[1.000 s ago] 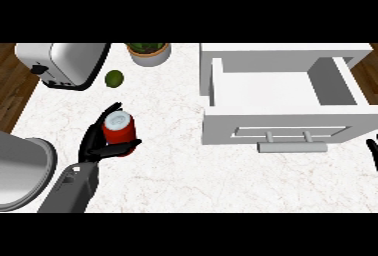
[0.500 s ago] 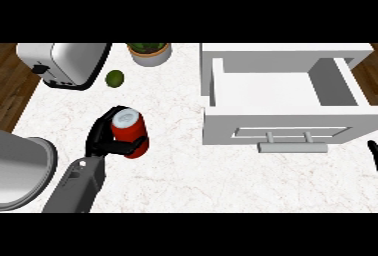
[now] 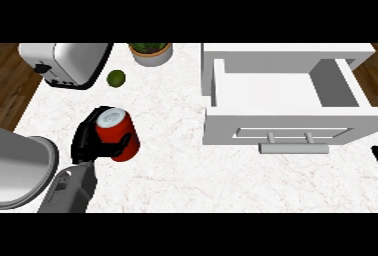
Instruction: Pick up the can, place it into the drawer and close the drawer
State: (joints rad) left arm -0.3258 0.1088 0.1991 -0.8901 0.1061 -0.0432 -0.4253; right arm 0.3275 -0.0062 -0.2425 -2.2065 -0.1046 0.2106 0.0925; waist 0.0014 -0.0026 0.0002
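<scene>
**On the tabletop: can in hand, drawer waiting open**

At the far left edge there's a big rounded grey metal thing, probably a pot or bowl, only partly in view. Just above it sits a shiny chrome toaster with soft rounded corners, and near that a small green lime lying on the white marble-look tabletop.

Then the main event: the left robot hand has its black fingers wrapped round the red can, a smooth cylinder with a pale silvery top. The can leans a bit, top tilted toward the toaster, and my guess is it's lifted or about to be, since the hand cups it from the side and below. Makes sense for carrying it across.

Further back, a potted plant in a pale round pot.

On the right is the drawer, a boxy white thing pulled wide open, bare inside, with a grey bar handle out front. It's well apart from the can, so there's a whole sideways trip left, then a push on that front panel.

The right robot hand barely peeks in at the right edge, can't tell what its fingers are doing.
</scene>
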